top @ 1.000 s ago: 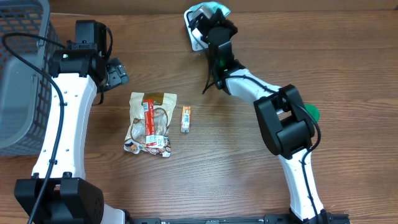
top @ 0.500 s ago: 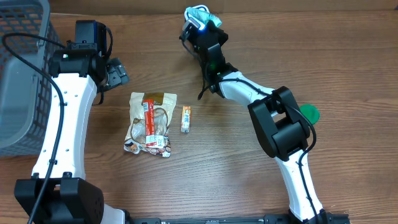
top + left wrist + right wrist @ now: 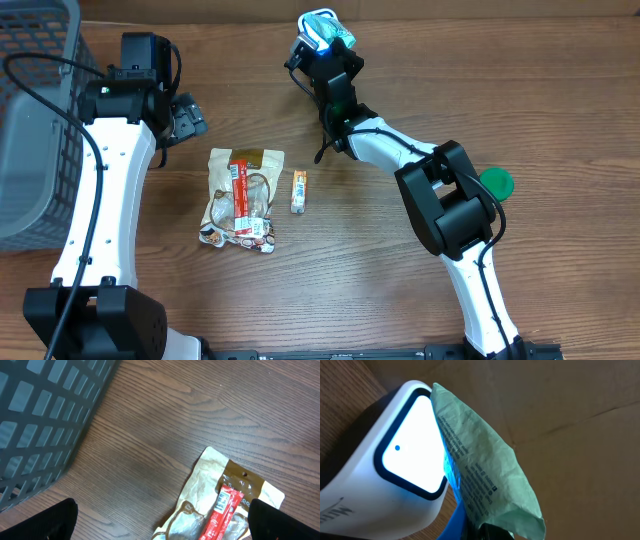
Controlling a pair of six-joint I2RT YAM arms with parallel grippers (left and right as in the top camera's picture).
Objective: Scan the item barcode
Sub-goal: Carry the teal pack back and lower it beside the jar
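Note:
The item is a pale green printed packet, and my right gripper is shut on its lower end. The packet hangs tilted right beside the lit window of the white scanner, its edge glowing blue. In the overhead view, the packet and my right gripper are at the table's far edge and cover the scanner. My left gripper is open above the table, its dark fingertips wide apart and empty.
A tan snack bag with a red stick on it lies mid-table, beside a small orange packet. A grey mesh basket stands at the far left. A green disc lies by the right arm.
My right arm has lowered the green packet slightly at the scanner, where blue light now shows on it. The left arm has not moved.

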